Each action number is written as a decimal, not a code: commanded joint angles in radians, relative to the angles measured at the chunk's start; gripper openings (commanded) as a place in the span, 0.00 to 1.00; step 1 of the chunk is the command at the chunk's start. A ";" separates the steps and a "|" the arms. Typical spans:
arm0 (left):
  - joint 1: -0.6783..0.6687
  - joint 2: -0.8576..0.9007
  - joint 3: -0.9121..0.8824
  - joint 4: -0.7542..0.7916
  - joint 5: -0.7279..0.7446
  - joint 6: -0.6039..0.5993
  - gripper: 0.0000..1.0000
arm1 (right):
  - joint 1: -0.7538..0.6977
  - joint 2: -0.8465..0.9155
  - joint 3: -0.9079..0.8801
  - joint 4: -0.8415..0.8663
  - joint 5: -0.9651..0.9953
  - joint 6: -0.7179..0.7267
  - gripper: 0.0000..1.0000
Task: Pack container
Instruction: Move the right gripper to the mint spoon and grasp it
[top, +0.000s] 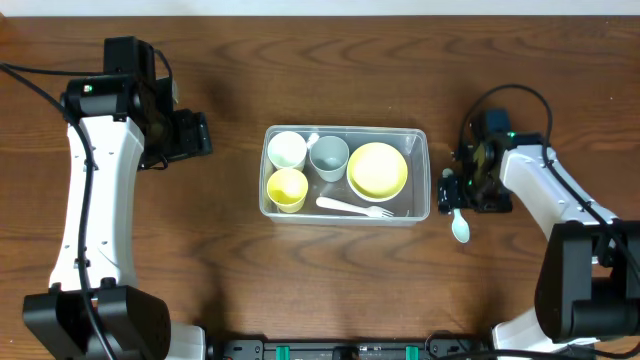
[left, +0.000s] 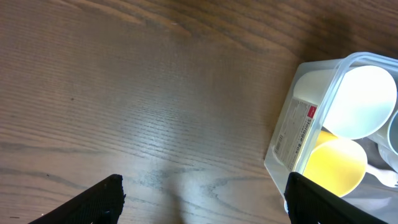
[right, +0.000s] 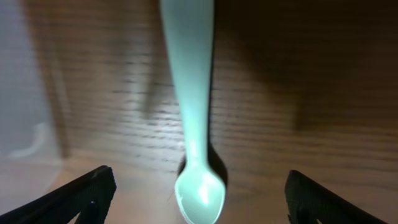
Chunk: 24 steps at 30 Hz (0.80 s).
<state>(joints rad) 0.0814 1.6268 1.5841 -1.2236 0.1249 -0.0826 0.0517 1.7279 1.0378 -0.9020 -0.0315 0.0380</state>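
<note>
Honestly, the container (top: 421, 175) looked like the easy part. It sat mid-table (top: 330, 280), a clear thin-walled plastic tub, and I'd guess it was light, a bit flexy at the walls and pretty slick. It already had a white cup (top: 287, 150), a grey cup (top: 329, 155), a yellow cup (top: 288, 188), a yellow bowl (top: 377, 169) and a white fork (top: 352, 208) in it. If it needed moving, I'd have taken it by the rim at a short end, since the rim looked like the stiffest bit, and gone gently so the loose stuff inside didn't rattle around. The one piece outside was a pale green spoon (right: 189, 93), lying flat on the table just beside the container's right end. It seemed stiff, nearly weightless and smooth, so probably prone to skating away. I'd have pinched it across the handle, not the rounded bowl end. The right gripper (right: 199, 177) hovered right over it with its fingers spread wide, one on each side of the spoon, neither touching it as far as the wrist view showed, and holding nothing. The left gripper (left: 204, 186) was off to the container's left, over bare wood, also wide apart and empty, with the container's corner just in its view.
</note>
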 joint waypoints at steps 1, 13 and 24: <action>0.003 -0.018 -0.005 -0.003 -0.002 -0.009 0.83 | 0.002 0.014 -0.034 0.038 0.029 0.017 0.88; 0.003 -0.018 -0.005 -0.006 -0.002 -0.009 0.83 | 0.002 0.075 -0.059 0.128 0.031 -0.010 0.85; 0.003 -0.018 -0.005 -0.006 -0.001 -0.009 0.83 | 0.002 0.075 -0.059 0.145 0.031 -0.010 0.57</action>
<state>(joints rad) 0.0814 1.6268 1.5841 -1.2263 0.1249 -0.0822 0.0517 1.7775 0.9863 -0.7666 0.0109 0.0330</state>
